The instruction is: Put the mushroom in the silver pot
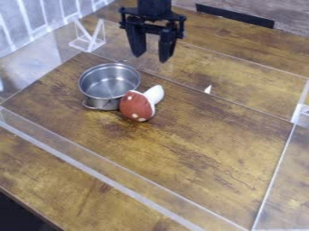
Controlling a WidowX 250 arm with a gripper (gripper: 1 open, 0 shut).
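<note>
A big wooden table [182, 153] fills most of the view. Its top is dark brown and looks worn, with lighter scratchy patches. A low clear plastic wall [108, 176] runs around the middle part of the table like a see-through fence, and light shines off its edges. At the back left, a small clear plastic stand [87, 36] sits on the wood. Behind it, on the far left, there are pale upright bars [31, 23]
</note>
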